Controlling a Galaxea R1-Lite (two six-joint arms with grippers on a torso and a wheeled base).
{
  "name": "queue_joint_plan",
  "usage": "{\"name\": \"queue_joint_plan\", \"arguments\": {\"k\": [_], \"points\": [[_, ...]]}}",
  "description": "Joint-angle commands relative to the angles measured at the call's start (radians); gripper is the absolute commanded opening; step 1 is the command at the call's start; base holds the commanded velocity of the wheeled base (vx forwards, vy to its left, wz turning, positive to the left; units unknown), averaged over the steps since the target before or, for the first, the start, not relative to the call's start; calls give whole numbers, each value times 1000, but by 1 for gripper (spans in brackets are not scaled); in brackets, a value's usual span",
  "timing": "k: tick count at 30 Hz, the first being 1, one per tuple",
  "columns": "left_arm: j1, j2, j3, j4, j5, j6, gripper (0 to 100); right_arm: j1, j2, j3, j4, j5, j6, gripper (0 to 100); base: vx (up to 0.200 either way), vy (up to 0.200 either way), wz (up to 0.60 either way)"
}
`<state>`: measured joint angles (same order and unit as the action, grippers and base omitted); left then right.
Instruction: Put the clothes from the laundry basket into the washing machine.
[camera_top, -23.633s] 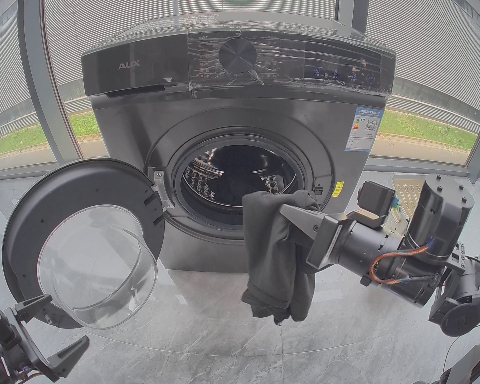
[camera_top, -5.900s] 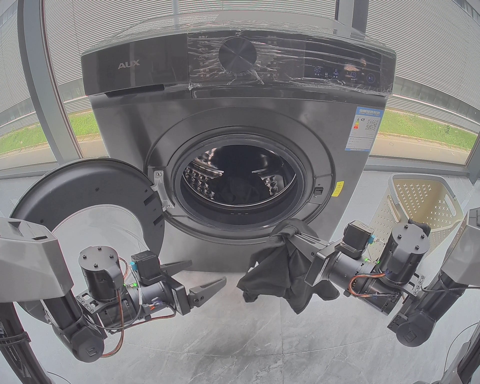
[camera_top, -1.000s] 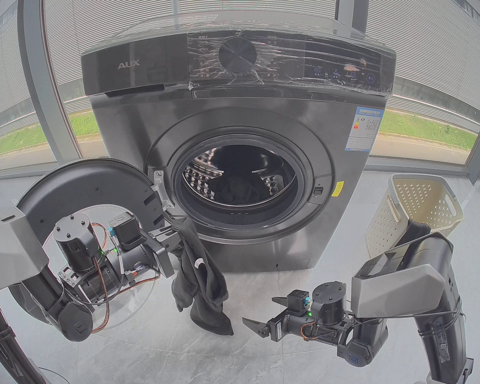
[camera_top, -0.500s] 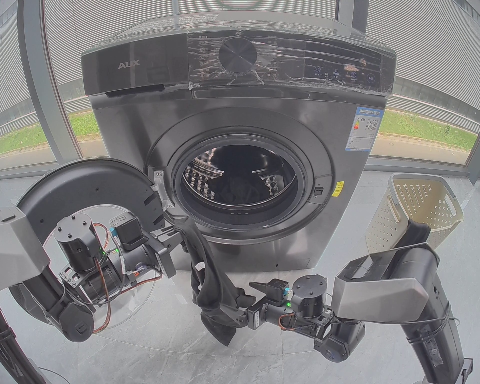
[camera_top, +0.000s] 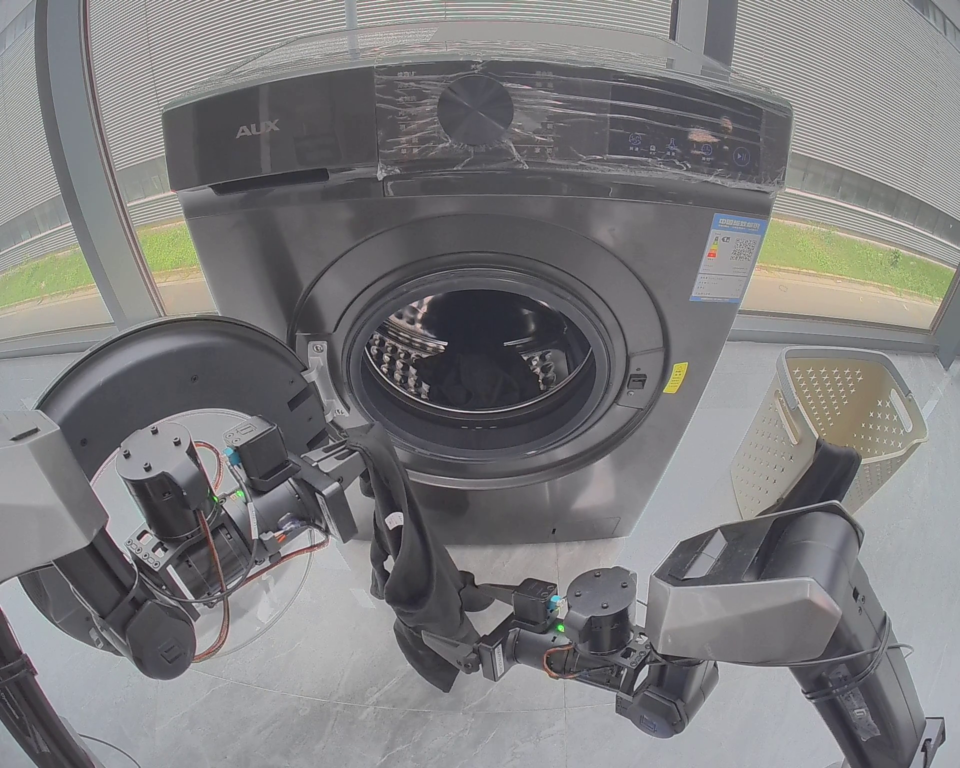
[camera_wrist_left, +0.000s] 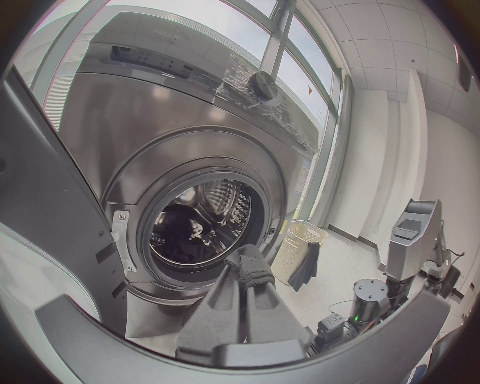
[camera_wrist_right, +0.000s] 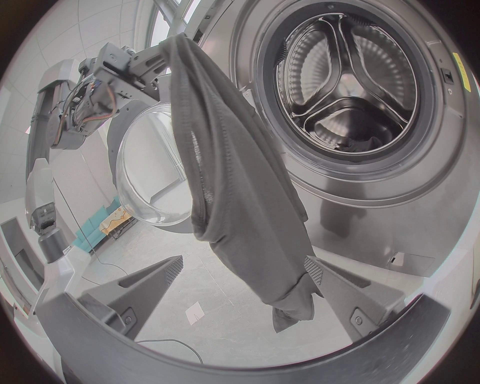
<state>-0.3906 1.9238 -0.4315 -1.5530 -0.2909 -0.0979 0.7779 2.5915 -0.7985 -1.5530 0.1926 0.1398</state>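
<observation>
1. Clothes in hand amount to one dark garment (camera_top: 405, 560). It hangs in front of the washing machine (camera_top: 480, 230), below and to the left of the drum mouth (camera_top: 480, 365).
2. Farthest out from the machine and lowest, the right gripper (camera_top: 450, 615) has its fingers spread wide. The garment's tail dangles between them and brushes one finger, but nothing is pinched.
3. Higher and closer to the machine, beside the door hinge, the left gripper (camera_top: 352, 452) is clamped on the bunched top of the fabric and bears all its weight.
4. The cloth looks soft, light and limp, so it will likely sag and swing rather than hold a shape. A thick fold near the tail seems the best second hold — loose ends could catch on the machine's door seal.
5. The door (camera_top: 170, 390) stands swung out to the machine's left, and dark clothes (camera_top: 480, 385) already lie in the drum.
6. To the machine's right sits the laundry basket (camera_top: 850, 400) — another dark piece (camera_top: 835, 470) drapes over its rim.
</observation>
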Motion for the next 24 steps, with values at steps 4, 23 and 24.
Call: {"name": "queue_joint_plan", "arguments": {"k": [4, 23, 24], "points": [[-1, 41, -66, -2, 59, -10, 0, -5, 21, -28, -6, 11, -8, 100, 0, 0, 0], [-45, 81, -113, -2, 139, -23, 0, -38, 133, -309, 90, 11, -2, 100, 0, 0, 0], [-45, 81, -113, -2, 139, -23, 0, -45, 139, -323, 96, 10, -3, 100, 0, 0, 0]]}}
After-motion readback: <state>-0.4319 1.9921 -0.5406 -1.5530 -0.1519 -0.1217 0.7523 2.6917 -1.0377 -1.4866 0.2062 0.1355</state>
